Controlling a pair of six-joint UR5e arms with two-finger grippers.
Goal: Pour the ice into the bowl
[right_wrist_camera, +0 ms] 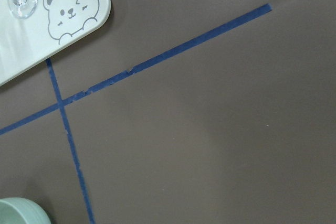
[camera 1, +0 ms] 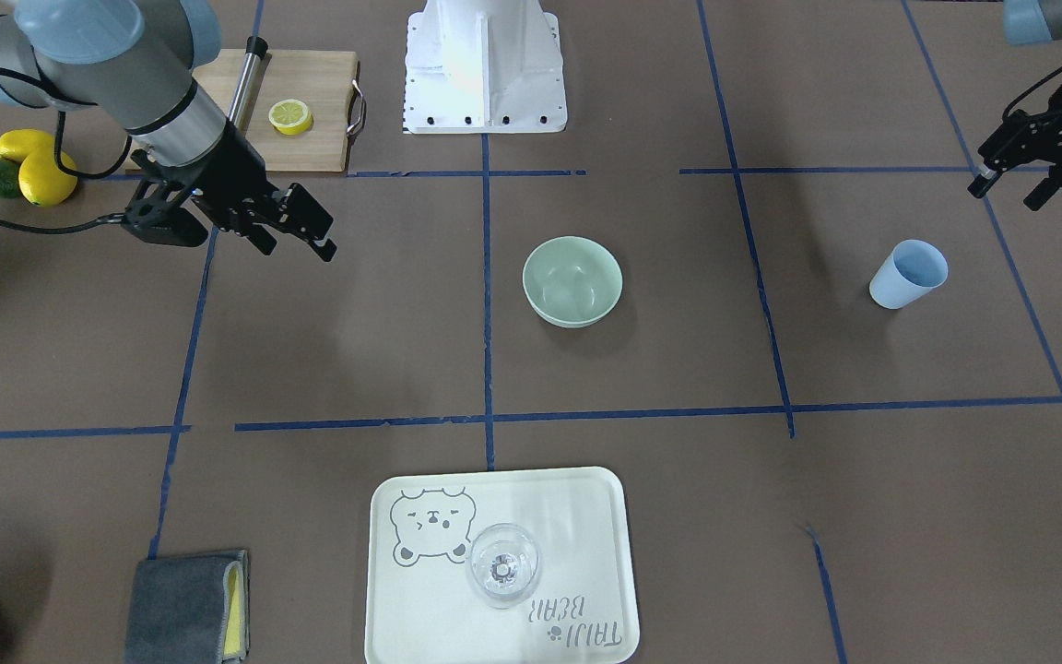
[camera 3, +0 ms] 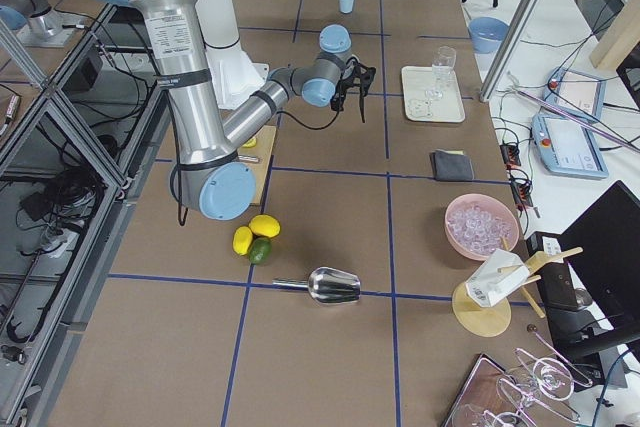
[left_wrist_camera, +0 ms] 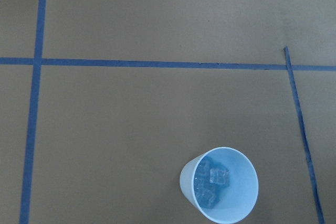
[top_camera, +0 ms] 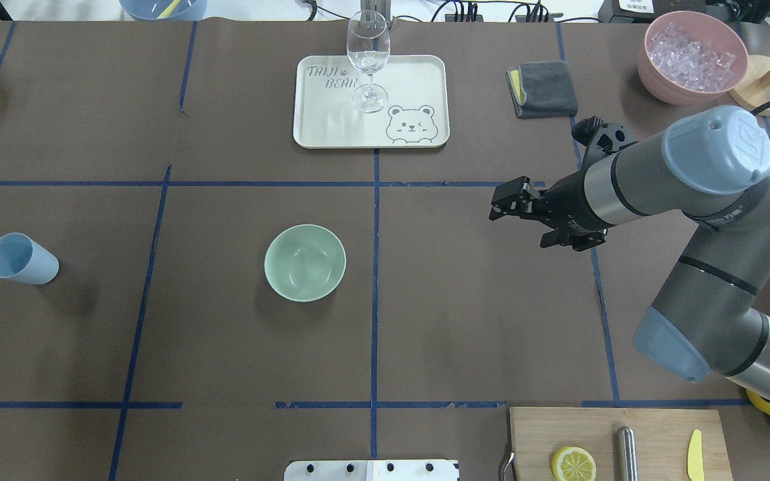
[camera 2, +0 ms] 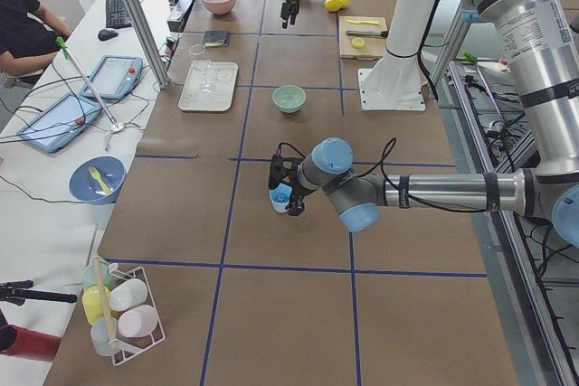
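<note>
- Brown table (top_camera: 465, 321), gridded with blue tape, seen from overhead: the task's things stand on its left half, well apart from one another.
- Far left stands the light blue cup (top_camera: 21, 259), upright. The left wrist view looks down into it and shows the ice (left_wrist_camera: 212, 182) as a few clear cubes at its bottom, so nothing has been poured.
- The left gripper (camera 1: 1010, 191) hangs near the cup but apart from it, and touches nothing. It shows only at the edge of the front-facing view, where its fingers appear parted with nothing between them.
- As a judgement, the task is at its very start: the cup has not been grasped, and lifting it, carrying it to the bowl and tipping it out are all left to do.
- Near the middle, just left of the centre tape line, sits the bowl (top_camera: 305, 262), upright and empty, with no cube inside.
- Right of centre, the right gripper (top_camera: 502, 200) hovers over bare table. Its jaws stand apart and empty, well away from both bowl and cup.
- At the far right corner, a pink tub (top_camera: 652, 73) holds a heap of more ice cubes, with neither arm at it.
</note>
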